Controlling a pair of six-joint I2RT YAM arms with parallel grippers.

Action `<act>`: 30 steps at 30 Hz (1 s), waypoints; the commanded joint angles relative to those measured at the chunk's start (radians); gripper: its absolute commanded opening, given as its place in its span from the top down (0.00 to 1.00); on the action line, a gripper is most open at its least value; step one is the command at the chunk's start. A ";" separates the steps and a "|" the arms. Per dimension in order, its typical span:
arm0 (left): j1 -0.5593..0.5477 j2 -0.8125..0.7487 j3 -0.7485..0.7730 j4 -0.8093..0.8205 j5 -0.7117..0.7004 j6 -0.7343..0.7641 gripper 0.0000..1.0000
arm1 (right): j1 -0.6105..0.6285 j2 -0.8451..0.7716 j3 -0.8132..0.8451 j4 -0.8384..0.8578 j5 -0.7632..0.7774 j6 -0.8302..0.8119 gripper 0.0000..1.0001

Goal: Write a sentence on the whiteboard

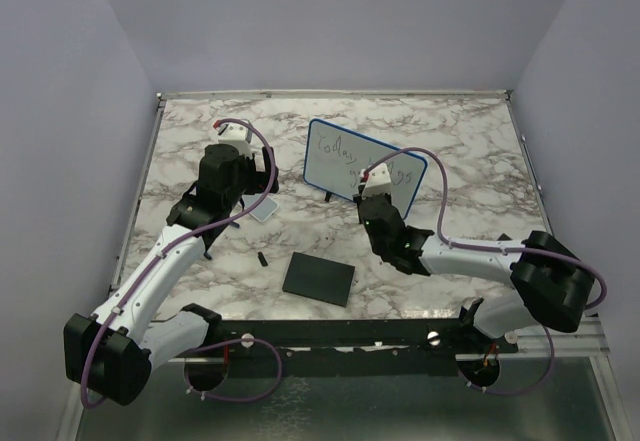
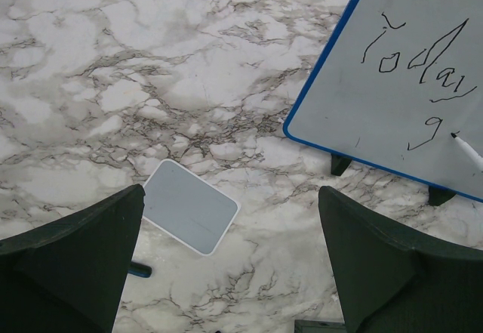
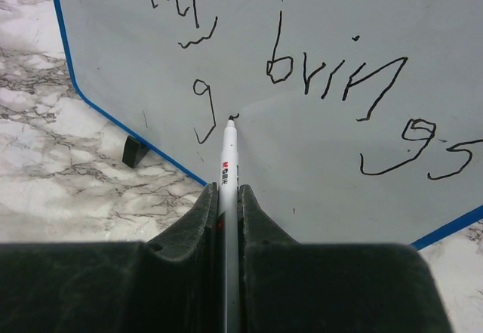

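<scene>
Marble tabletop (image 1: 470,131) bore the whiteboard (image 1: 335,156) at twelve o'clock; we judged it light, tippy. Our right gripper (image 3: 228,191) clenched the slim marker (image 3: 229,148); left gripper (image 2: 230,197) gaped empty.

whiteboard (image 2: 377,84): cut off at both wrist views' edges; from above, lower middle hidden behind the right hand (image 3: 228,191).
sentence (image 3: 332,76): partly hidden from above.
marker (image 3: 229,155): lower barrel buried in that hand.
dark speck (image 1: 262,259) on counter (image 1: 450,131): too small to identify.
</scene>
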 commanded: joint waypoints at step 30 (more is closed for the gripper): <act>-0.006 -0.013 -0.008 0.003 -0.010 0.006 0.01 | -0.002 -0.031 0.002 -0.055 0.044 0.029 1.00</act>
